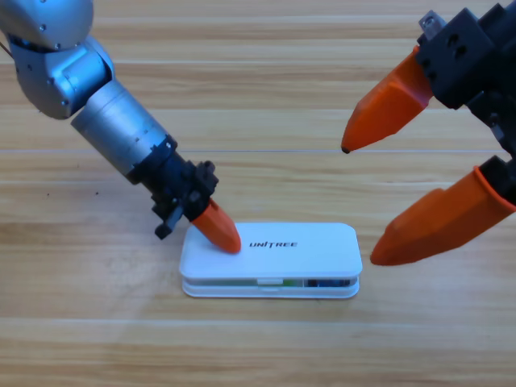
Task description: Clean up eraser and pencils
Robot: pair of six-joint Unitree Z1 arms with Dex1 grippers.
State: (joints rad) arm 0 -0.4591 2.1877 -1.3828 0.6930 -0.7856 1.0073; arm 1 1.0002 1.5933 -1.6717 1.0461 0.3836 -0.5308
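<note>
Looming large at the right edge, the right gripper (387,201) waits with its two orange jaws spread wide apart, holding nothing. Lower down on the wooden table (258,347) lies the white case (270,260), its lid down, lettering on top. Through the slit along its near side a bit of green and something dark show; I can't tell which item is which. The left gripper (219,228) reaches in from the far left and presses its orange tip on the lid's left end; its jaws are together.
</note>
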